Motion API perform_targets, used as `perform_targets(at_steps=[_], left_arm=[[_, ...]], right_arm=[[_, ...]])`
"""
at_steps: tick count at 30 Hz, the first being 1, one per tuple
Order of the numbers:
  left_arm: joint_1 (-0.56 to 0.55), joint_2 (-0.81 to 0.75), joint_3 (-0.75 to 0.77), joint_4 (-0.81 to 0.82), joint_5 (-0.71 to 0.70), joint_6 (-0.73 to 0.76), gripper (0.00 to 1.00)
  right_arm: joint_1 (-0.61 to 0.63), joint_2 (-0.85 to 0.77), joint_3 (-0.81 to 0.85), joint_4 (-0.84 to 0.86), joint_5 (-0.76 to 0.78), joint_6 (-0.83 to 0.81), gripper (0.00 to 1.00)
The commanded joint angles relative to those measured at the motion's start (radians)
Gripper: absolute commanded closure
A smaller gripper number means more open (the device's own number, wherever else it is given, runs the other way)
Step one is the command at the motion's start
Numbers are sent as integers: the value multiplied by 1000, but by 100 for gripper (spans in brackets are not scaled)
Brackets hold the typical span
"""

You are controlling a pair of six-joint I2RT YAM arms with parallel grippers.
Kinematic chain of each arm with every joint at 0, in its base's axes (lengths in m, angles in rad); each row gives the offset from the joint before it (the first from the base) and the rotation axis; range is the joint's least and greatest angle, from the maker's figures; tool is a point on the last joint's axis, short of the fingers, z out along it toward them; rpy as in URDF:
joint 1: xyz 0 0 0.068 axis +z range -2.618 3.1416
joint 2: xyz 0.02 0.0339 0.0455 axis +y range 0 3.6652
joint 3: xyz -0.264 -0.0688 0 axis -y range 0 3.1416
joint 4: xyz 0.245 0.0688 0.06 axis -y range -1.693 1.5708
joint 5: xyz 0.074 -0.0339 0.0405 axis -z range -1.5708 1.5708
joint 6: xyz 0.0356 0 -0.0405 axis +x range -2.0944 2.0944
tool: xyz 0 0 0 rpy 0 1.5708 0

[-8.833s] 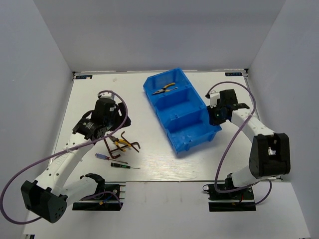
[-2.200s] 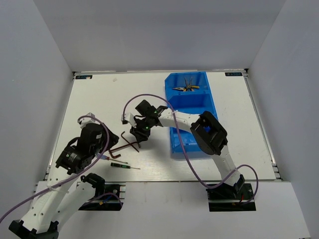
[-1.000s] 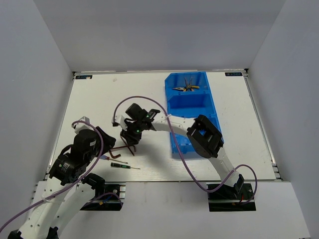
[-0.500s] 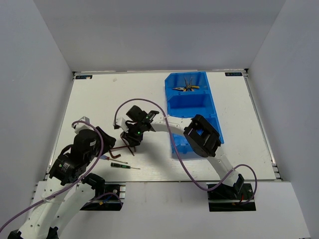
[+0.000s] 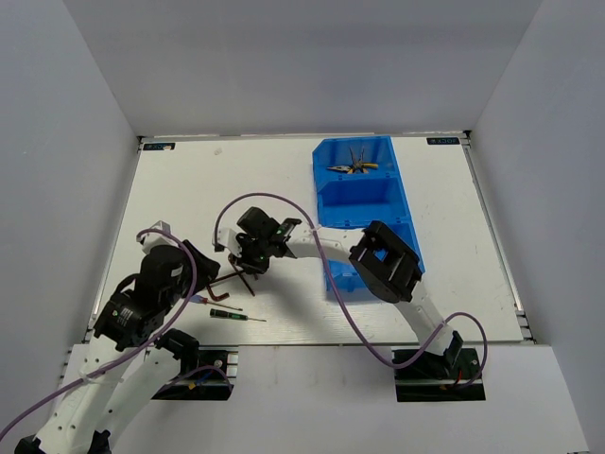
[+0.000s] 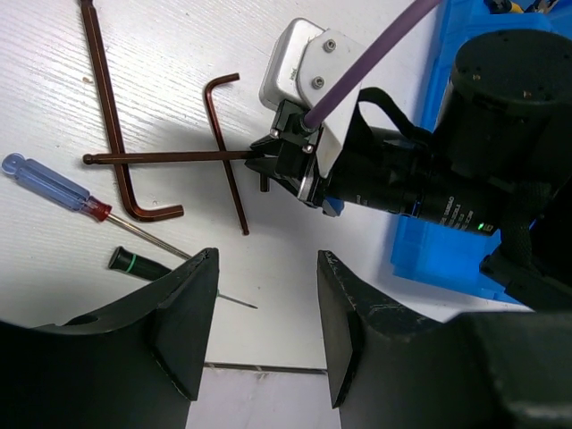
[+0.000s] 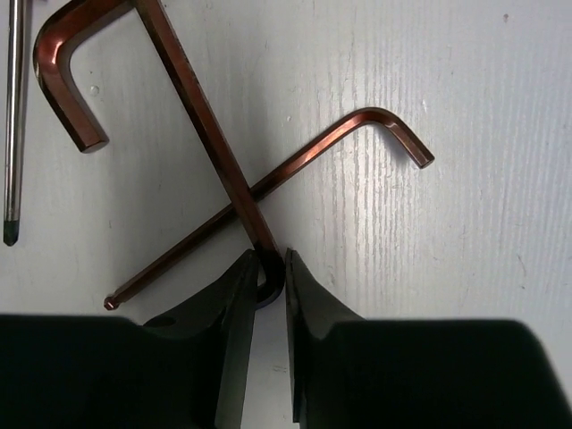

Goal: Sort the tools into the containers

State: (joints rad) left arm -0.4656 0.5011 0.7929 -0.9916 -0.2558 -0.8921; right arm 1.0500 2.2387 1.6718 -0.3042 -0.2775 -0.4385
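Three dark brown hex keys lie crossed on the white table (image 5: 189, 189). My right gripper (image 5: 246, 271) is shut on the bend of one hex key (image 7: 210, 143), which lies flat; the fingers (image 7: 271, 259) pinch its end. A second key (image 7: 331, 143) crosses under it, and a third (image 6: 107, 107) lies beside them. The blue-handled screwdriver (image 6: 45, 183) and the black-handled screwdriver (image 5: 232, 315) lie nearer the front. My left gripper (image 6: 268, 255) is open and empty, above the table near the screwdrivers. Yellow-handled pliers (image 5: 352, 167) lie in the far compartment of the blue bin (image 5: 318, 189).
The right arm stretches from its base across the bin's near compartment to the keys, hiding most of it. The bin's middle compartment (image 5: 359, 203) shows no tool. The bin's side (image 6: 420, 255) is just right of the right gripper. White walls enclose the table.
The right gripper moved left from the bin to the hex keys and settled on one; in the last second it barely shifted. The left arm drew back toward the near edge.
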Motion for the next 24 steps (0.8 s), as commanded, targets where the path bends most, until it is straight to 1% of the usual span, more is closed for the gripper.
perform_targets(at_steps=[1,3,4,5,7,8,11,14,15,18,23,24], left_arm=[[4,11,-1,-2,-20,-5,42],[4,11,-11,7,-20,-5,42],[4,11,-11,7,-20,-5,42],[4,11,-20,7,-20,-5,42],[4,11,-20,19,-11,-5,42],[4,20,-29,30,-11,-5,43],[4,30,-40,42,-2,-5,43],[4,53,-49,71,16,-5,43],[4,53,-49,86,16,4,43],[4,73,-58,125,27,4,43],[4,109,-69,162,46,22,44],[4,126,-69,175,56,22,46]], right_arm=[[-4,41,-89,-55,161,-26,76],[-8,36,-102,-49,172,-22,80],[-8,33,-109,-50,172,-19,88],[-8,30,-115,-50,170,-8,90],[-16,9,-132,-53,159,-5,98],[-22,1,-133,-53,134,1,100],[-42,-43,-147,-79,100,24,100],[-73,-117,-164,-96,48,47,100],[-80,-169,-187,-93,2,47,100],[-116,-235,-221,-88,-44,53,100],[-156,-352,-227,-138,-68,72,100],[-175,-361,-221,-141,-74,73,100]])
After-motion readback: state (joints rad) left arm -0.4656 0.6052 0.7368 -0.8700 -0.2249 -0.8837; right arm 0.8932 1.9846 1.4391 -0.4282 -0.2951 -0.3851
